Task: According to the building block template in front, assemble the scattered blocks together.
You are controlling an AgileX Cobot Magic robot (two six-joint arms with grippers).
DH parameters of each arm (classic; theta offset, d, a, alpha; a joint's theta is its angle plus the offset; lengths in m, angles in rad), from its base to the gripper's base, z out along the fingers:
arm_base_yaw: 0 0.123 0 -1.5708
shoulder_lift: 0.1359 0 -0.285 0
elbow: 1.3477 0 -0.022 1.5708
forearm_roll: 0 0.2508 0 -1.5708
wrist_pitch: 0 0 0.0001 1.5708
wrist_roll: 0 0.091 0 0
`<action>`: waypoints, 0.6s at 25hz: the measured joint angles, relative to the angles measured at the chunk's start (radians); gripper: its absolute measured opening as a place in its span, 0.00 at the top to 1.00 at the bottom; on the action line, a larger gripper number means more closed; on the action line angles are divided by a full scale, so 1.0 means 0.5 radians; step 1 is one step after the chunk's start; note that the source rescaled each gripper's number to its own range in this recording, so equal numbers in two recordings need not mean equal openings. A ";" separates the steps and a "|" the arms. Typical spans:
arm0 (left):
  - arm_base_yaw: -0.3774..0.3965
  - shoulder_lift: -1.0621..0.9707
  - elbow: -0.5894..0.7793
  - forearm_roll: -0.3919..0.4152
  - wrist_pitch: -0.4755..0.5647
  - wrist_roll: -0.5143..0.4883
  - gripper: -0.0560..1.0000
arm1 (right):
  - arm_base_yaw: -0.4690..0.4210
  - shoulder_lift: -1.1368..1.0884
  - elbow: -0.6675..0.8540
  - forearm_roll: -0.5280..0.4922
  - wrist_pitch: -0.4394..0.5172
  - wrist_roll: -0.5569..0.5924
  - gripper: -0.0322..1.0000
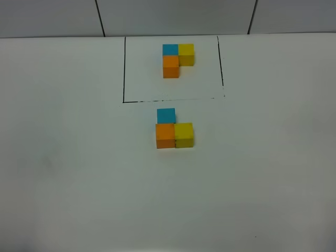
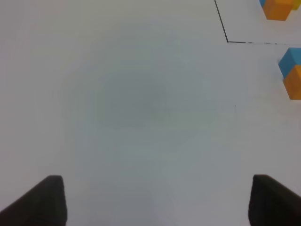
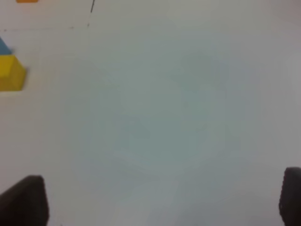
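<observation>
Upper centre of frame: black-outlined rectangle holding template cluster (image 1: 177,59) of blue, yellow and orange cubes. Just below the outline, mid-frame: loose sky-blue cube (image 1: 166,115) touching orange cube (image 1: 165,135), yellow cube (image 1: 184,135) against orange's right side. White tabletop (image 1: 79,173). Left gripper (image 2: 155,200) and right gripper (image 3: 162,200): jaws apart, empty.

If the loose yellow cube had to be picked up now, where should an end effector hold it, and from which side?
From above, on the yellow cube's near and far faces. Its left face sits flush against the orange cube, so that side is blocked, while front, back and right look free. The blue cube lies behind the orange one, probably clear of the far face.
</observation>
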 joint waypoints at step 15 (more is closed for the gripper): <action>0.000 0.000 0.000 0.000 0.000 0.000 0.31 | 0.033 -0.319 0.052 -0.004 0.048 0.013 0.18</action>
